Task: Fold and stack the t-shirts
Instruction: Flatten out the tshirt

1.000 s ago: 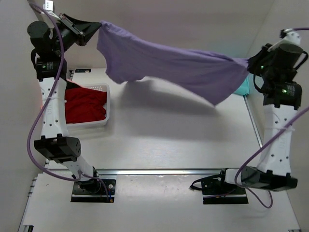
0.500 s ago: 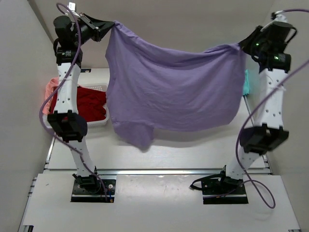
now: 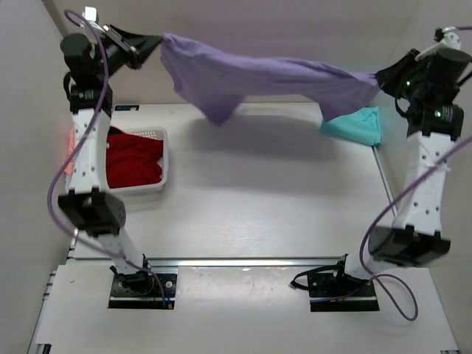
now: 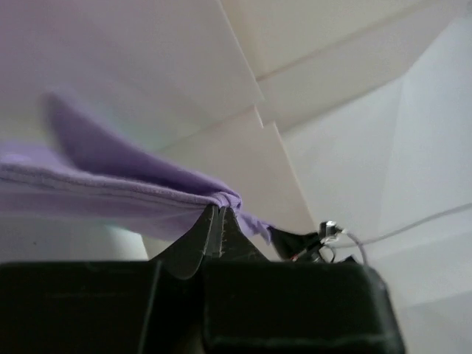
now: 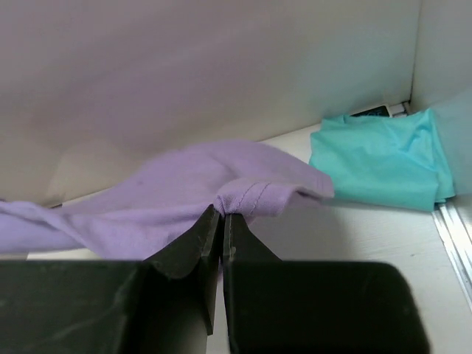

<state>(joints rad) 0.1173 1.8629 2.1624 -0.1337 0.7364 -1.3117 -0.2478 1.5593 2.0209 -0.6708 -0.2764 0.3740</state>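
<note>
A large lavender-purple t-shirt (image 3: pixel 273 77) hangs stretched in the air across the back of the table. My left gripper (image 3: pixel 156 42) is shut on its left corner, high at the far left. My right gripper (image 3: pixel 377 77) is shut on its right corner at the far right. The left wrist view shows the purple cloth (image 4: pixel 110 192) pinched at my left gripper's tips (image 4: pixel 220 209). In the right wrist view the hem (image 5: pixel 251 198) bunches at my right gripper's tips (image 5: pixel 223 214). A folded teal t-shirt (image 3: pixel 358 125) (image 5: pixel 376 162) lies at the back right. A red t-shirt (image 3: pixel 133 158) fills the basket.
A white lattice basket (image 3: pixel 164 166) stands at the left of the table. A bit of salmon-pink cloth (image 3: pixel 71 151) shows behind the left arm. A metal rail (image 3: pixel 383 181) runs along the table's right edge, and white walls close in on the sides and back.
Half a second ago both arms held the purple t-shirt nearer and it hung as a broad sheet. Now they have swung it toward the back and it hangs as a narrow band.
</note>
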